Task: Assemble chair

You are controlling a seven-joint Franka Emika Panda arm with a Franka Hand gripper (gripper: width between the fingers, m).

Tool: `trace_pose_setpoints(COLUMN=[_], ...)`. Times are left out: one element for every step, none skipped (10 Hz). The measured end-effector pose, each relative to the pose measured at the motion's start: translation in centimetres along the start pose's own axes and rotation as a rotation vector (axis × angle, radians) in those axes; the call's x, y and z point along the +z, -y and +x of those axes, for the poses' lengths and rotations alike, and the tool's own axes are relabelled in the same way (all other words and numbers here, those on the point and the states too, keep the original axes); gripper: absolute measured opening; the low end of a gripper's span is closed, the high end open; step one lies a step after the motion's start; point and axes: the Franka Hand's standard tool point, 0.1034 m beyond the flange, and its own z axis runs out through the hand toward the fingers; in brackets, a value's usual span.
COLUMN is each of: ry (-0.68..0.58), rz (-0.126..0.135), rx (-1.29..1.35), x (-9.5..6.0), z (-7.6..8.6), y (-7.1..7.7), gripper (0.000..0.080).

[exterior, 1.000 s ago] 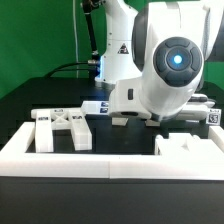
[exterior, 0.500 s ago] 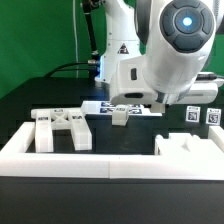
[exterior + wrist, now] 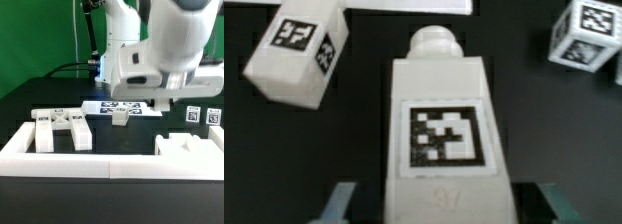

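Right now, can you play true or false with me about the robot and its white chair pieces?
1. The gripper clamps a long white piece with a peg at its tip. True.
2. The X-braced panel sits at the exterior view's right. False: it sits at that view's left, behind the white border wall.
3. The tag on the long white piece is red. False: it is black and white.
4. The backdrop is green. True.
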Motion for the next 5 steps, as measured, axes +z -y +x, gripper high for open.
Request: trace_pose_setpoints(ry=[-0.039, -0.134, -0.21, -0.264, -0.36], rz=[-0.001, -0.004, -0.006, -0.008, -0.012], rx=[0.0, -0.003, -0.001, 0.0, 0.001], x=[-0.9, -1.6, -1.5, -1.5, -1.9], z=[0.3, 1.1, 1.2, 1.2, 1.8], y=[0.1, 0.2, 0.1, 0.0, -0.1], gripper=[0.0294, 0.0294, 0.0294, 0.0294, 0.0294])
